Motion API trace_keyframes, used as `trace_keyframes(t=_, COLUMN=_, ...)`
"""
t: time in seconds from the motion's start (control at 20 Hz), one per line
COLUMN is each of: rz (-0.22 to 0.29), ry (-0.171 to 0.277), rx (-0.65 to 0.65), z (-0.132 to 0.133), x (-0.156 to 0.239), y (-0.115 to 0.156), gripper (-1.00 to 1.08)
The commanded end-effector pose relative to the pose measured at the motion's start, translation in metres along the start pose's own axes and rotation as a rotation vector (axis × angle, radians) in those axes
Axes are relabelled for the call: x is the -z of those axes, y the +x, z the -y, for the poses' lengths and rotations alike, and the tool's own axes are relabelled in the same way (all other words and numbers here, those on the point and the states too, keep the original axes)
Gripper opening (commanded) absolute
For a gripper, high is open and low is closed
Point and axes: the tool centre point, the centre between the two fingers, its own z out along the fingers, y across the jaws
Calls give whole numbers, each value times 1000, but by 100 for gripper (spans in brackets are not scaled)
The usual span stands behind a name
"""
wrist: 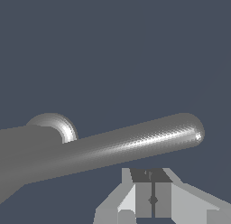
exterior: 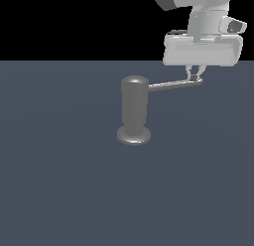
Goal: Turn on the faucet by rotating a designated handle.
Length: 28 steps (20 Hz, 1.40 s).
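A robot claw (exterior: 195,74) hangs from a pale grey arm (exterior: 203,27) at the upper part of the exterior view's right. Its two short fingers (exterior: 190,71) point straight down and sit pressed close together; in the wrist view the finger pads (wrist: 143,198) meet with only a thin dark seam between them, so the claw (wrist: 152,199) is clenched with nothing caught inside.

Directly beneath the fingertips lies the handle (exterior: 174,84), a thin straight grey metal rod with a rounded tip. The fingertips appear to touch or nearly touch the rod close to its free end; actual contact cannot be judged. In the wrist view the handle (wrist: 135,144) runs just beyond the closed fingers, outside them.

Following the rod away from the claw, toward the exterior view's left, it joins the faucet (exterior: 134,108) near its top. The faucet is a dull grey upright cylinder with a rounded cap and a flared disc base, standing lower than the claw.

Everything rests on a flat slate-blue floor (exterior: 59,180), with plain black background behind.
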Motion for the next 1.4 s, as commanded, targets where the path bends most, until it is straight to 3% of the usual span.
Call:
trace_keyframes(t=0.0, rz=7, ry=0, rx=0, z=2, x=-8, y=8, gripper=-100)
trace_keyframes(t=1.35, rz=21, ry=-2, rx=-18, z=1, x=-17, y=75, gripper=-100)
